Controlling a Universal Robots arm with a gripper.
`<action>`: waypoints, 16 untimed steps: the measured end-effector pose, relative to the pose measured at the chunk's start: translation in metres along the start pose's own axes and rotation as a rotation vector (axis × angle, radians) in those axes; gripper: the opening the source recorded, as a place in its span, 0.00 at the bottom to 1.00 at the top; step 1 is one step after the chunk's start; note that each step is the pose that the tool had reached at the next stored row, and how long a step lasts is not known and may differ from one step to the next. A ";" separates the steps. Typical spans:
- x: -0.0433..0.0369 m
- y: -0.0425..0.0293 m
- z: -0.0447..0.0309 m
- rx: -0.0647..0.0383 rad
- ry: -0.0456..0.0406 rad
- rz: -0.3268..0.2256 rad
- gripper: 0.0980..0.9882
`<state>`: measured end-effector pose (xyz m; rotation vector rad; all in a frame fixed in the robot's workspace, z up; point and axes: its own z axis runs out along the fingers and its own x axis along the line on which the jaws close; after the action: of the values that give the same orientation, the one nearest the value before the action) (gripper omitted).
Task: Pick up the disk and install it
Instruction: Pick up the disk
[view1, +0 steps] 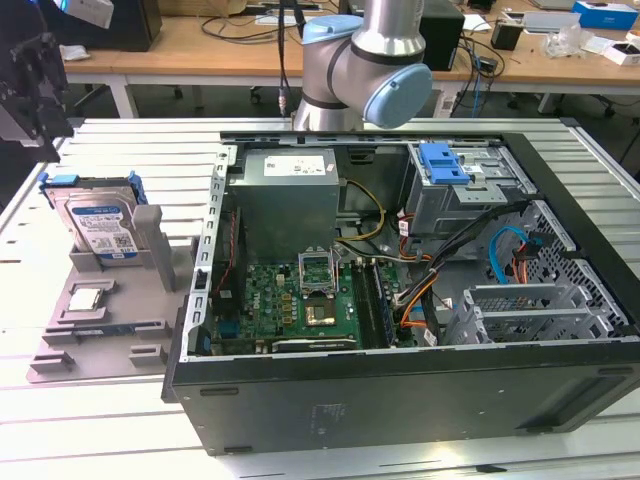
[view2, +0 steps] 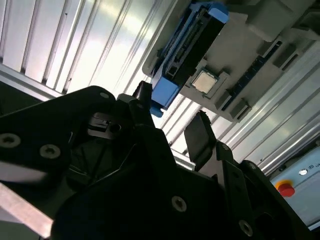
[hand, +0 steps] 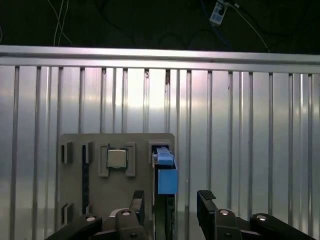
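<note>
While disk (view1: 98, 225) stands in grey holder (view1: 125, 335) | silver, blue rails, labelled | claw (hand: 171, 196) spread

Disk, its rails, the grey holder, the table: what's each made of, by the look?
Disk: silvery metal casing, likely aluminium, with a glossy printed label. Rails: blue plastic, smooth moulded look. Holder: matte grey, probably plastic, perhaps printed. Table: ribbed bright metal, seemingly aluminium profile.

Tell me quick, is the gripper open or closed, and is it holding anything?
Gripper: open, holding nothing, not touching the disk.
</note>
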<state>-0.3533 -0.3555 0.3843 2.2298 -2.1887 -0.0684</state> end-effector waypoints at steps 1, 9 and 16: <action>-0.0004 -0.0067 0.0147 -0.001 0.0027 -0.004 0.50; -0.0002 -0.0071 0.0250 -0.001 0.0031 -0.008 0.50; -0.0001 -0.0073 0.0286 -0.001 0.0031 -0.008 0.50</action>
<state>-0.3473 -0.3547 0.3554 2.2368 -2.1778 -0.0661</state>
